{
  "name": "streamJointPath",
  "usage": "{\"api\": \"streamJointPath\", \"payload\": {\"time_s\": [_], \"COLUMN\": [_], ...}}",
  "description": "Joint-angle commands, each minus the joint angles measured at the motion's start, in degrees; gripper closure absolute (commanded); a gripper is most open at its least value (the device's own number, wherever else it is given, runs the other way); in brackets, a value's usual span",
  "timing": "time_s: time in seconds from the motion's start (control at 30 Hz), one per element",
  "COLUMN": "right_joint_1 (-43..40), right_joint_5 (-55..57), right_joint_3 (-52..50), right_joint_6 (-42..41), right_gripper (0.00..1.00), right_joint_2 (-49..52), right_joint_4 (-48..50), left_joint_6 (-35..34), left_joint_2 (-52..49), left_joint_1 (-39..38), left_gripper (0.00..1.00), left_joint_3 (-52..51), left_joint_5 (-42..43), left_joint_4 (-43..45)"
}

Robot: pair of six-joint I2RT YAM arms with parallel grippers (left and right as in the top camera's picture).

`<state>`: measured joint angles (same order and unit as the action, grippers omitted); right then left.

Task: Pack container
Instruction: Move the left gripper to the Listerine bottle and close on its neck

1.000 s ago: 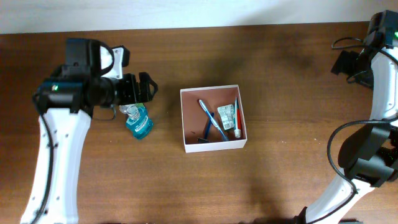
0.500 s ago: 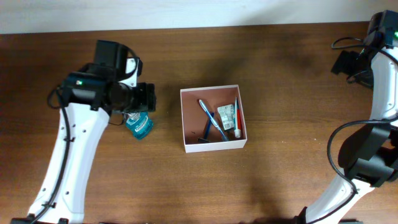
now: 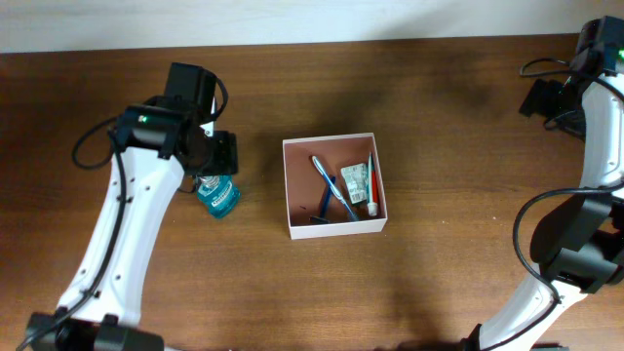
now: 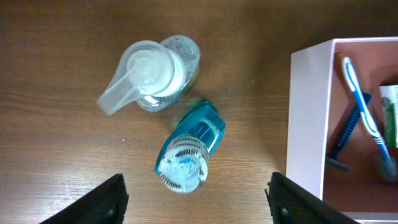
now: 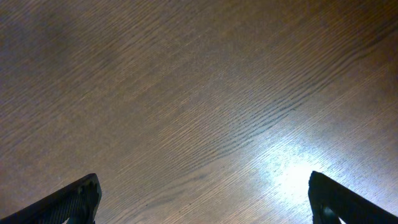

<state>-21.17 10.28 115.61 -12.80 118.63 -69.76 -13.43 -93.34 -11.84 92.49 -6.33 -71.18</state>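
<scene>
1. Your left gripper (image 4: 202, 198) stands open above the teal bottle (image 4: 189, 149); centre it, clear of the pump bottle (image 4: 152, 71).
2. Grip low, then carry it right to the container (image 3: 334, 231) mid-table.
3. Your right gripper (image 5: 202, 199) hangs open, idle.

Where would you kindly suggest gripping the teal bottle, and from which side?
I would grip the teal bottle just under its ribbed clear cap, coming from above: the cap end faces the left wrist camera and both flanks are free. The clear pump bottle sits close at its base end, so avoid that.
</scene>
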Motion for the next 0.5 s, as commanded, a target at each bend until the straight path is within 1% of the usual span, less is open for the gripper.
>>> {"api": "streamJointPath", "payload": {"time_s": [0.0, 0.23, 0.47], "right_joint_1": [0.1, 0.1, 0.1], "right_joint_5": [0.7, 0.7, 0.7], "right_joint_3": [0.3, 0.3, 0.3], "right_joint_6": [0.3, 0.3, 0.3], "right_gripper": [0.02, 0.02, 0.02], "right_joint_2": [-0.2, -0.2, -0.2], "right_joint_4": [0.2, 0.2, 0.2], "left_joint_6": [-0.9, -0.9, -0.9], "left_joint_2": [-3.0, -6.4, -6.8], "left_joint_1": [0.0, 0.0, 1.6], "left_gripper": [0.33, 0.33, 0.33], "left_joint_3": [0.3, 0.3, 0.2], "left_joint_5": [-1.0, -0.4, -0.3], "left_joint_4": [-0.1, -0.4, -0.3]}}
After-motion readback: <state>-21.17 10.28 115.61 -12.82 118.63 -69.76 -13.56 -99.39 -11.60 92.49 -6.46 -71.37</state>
